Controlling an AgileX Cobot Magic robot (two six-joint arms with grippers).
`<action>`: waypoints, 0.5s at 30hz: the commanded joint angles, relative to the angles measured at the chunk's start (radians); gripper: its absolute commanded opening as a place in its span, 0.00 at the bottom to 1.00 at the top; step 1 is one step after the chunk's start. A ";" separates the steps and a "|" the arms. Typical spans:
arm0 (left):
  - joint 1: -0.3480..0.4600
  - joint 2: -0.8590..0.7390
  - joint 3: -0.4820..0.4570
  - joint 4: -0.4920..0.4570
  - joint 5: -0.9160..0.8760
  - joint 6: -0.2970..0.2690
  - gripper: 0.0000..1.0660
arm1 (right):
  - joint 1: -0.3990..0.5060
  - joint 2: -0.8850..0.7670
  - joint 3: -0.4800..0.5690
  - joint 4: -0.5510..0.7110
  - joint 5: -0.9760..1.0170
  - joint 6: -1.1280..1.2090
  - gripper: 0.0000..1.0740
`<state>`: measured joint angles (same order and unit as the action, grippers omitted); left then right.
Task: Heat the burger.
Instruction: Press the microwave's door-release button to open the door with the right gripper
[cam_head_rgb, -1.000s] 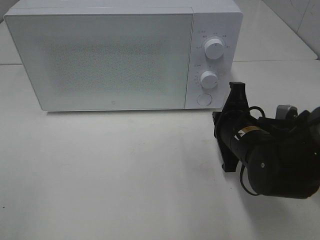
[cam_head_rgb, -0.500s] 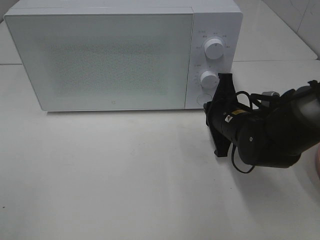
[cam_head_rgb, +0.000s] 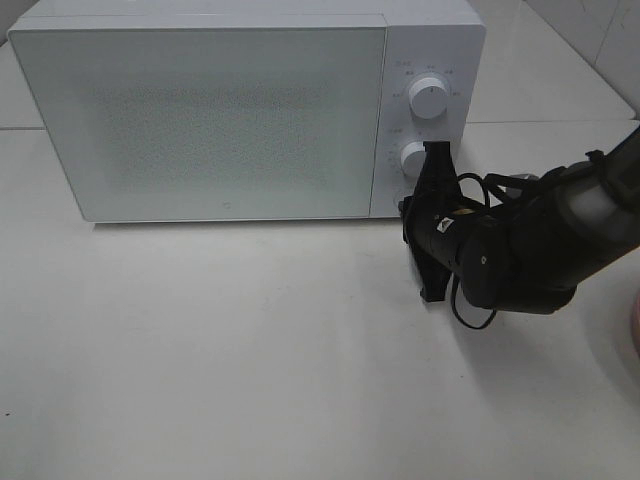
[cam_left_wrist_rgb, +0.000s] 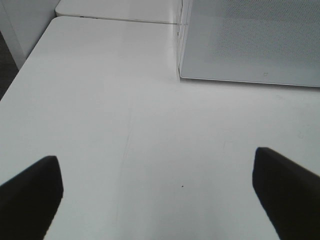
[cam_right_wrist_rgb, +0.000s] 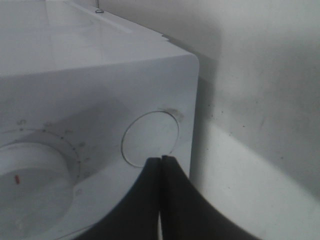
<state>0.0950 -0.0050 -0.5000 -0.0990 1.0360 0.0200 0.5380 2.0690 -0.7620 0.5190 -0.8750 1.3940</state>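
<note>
The burger is out of view in every frame. A white microwave (cam_head_rgb: 200, 110) stands at the back of the table with its door closed. My right gripper (cam_head_rgb: 406, 208) is shut with nothing in it, and its tip is at the panel's lower right corner, just below the round button there. In the right wrist view the closed fingertips (cam_right_wrist_rgb: 161, 160) meet just below that round button (cam_right_wrist_rgb: 150, 138), beside the lower knob (cam_right_wrist_rgb: 30, 175). My left gripper (cam_left_wrist_rgb: 160, 200) is open and empty, low over bare table in front of the microwave's left corner (cam_left_wrist_rgb: 180, 75).
Two white knobs (cam_head_rgb: 428, 97) (cam_head_rgb: 416, 157) sit on the microwave's right panel. A sliver of a pink plate (cam_head_rgb: 636, 320) shows at the right edge. The white table (cam_head_rgb: 220, 350) lies in front of the microwave.
My right arm has swung left and toward the microwave, bringing its shut gripper from the open table up to the round button. The microwave door stays closed.
</note>
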 joint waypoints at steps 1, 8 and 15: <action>-0.003 -0.025 0.004 -0.003 -0.009 -0.004 0.92 | -0.003 0.012 -0.031 -0.011 -0.011 0.000 0.00; -0.003 -0.025 0.004 -0.003 -0.009 -0.004 0.92 | -0.035 0.017 -0.043 -0.011 -0.024 -0.014 0.00; -0.003 -0.025 0.004 -0.003 -0.009 -0.004 0.92 | -0.037 0.017 -0.043 -0.013 -0.029 -0.011 0.00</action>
<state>0.0950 -0.0050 -0.5000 -0.0990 1.0360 0.0200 0.5060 2.0890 -0.7960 0.5200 -0.8910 1.3920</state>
